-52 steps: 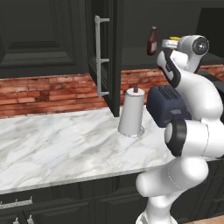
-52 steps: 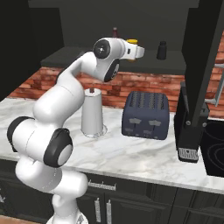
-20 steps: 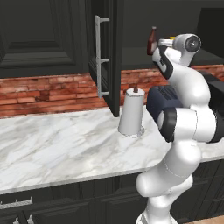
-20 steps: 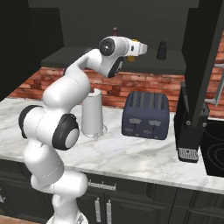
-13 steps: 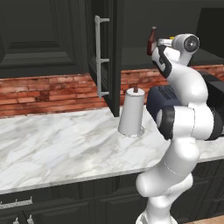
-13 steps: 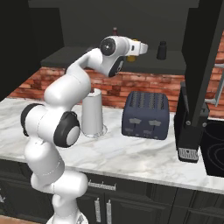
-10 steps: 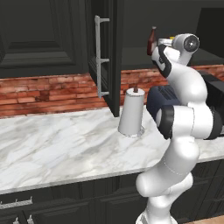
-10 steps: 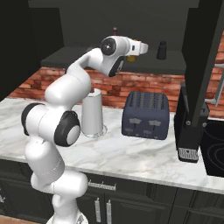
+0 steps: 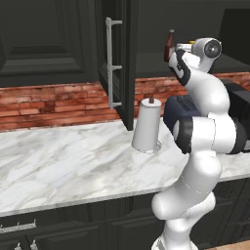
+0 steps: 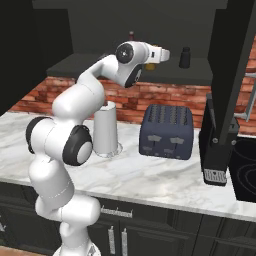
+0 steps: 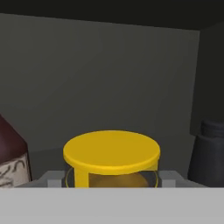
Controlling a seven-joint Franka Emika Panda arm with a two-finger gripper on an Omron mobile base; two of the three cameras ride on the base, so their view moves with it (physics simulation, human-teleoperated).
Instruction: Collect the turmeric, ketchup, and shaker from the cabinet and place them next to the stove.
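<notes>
The fingers point(image 11: 168, 177) stand either side of the turmeric point(image 11: 111, 158), one grey tip at each flank of the jar just below its yellow lid; whether they press the glass or only bracket it cannot be told from the hand view. The jar stands on the cabinet point(image 10: 210, 70) shelf, with the ketchup point(image 11: 13, 159) close on one side and the shaker point(image 11: 209, 151) close on the other. The risk, in my judgement, lies in that crowding: a withdrawal that swings sideways could knock either neighbour over, and a grip taken this high, near the lid, could let the jar tip or slip if the jaws close unevenly. Below, the toaster point(image 10: 166, 131) and paper towel roll point(image 10: 106, 129) sit under the path down to the counter point(image 10: 150, 175). Compared with 2.6 s ago, the gripper point(image 10: 156, 54) has reached further into the cabinet and the arm has straightened upward; over the last second it has barely moved.
</notes>
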